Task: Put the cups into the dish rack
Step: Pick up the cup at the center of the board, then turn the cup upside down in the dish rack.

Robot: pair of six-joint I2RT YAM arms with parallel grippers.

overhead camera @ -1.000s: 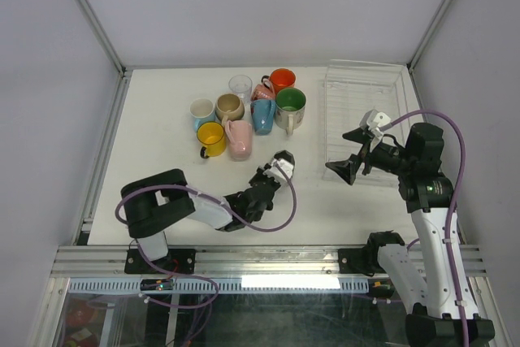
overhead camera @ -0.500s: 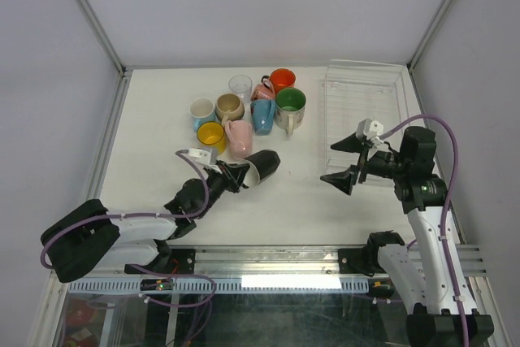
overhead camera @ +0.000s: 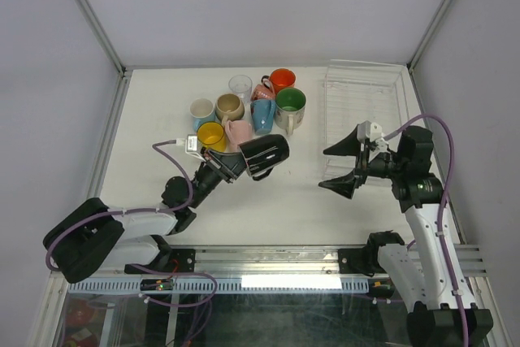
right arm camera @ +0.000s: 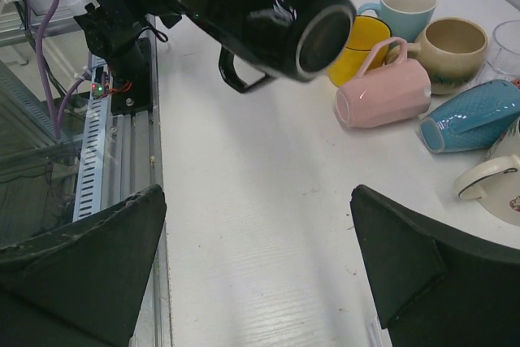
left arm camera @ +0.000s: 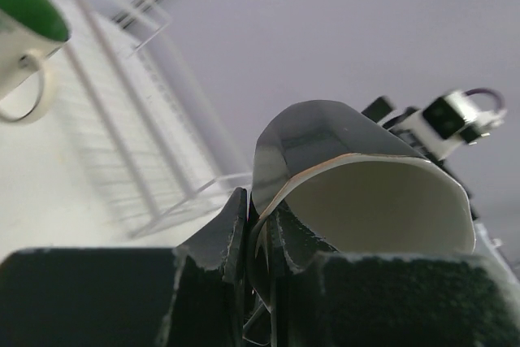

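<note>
We see left pincer (overhead camera: 231, 166) pinching black mug (overhead camera: 264, 154) by rim, mug held clear of worktop (overhead camera: 162, 119), left of dish rack (overhead camera: 366, 79). We find right pincer (overhead camera: 323, 170) spread wide at dish rack's near-left corner; other mugs (overhead camera: 244, 111) clustered left of dish rack.

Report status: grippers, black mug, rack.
Left gripper shut on black mug, held aloft. Right gripper open, empty, facing it. Dish rack empty. Nothing between mug and right gripper.

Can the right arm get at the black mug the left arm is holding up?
Probably yes: the right gripper stands open facing the black mug base-on, with only bare table between them.
</note>
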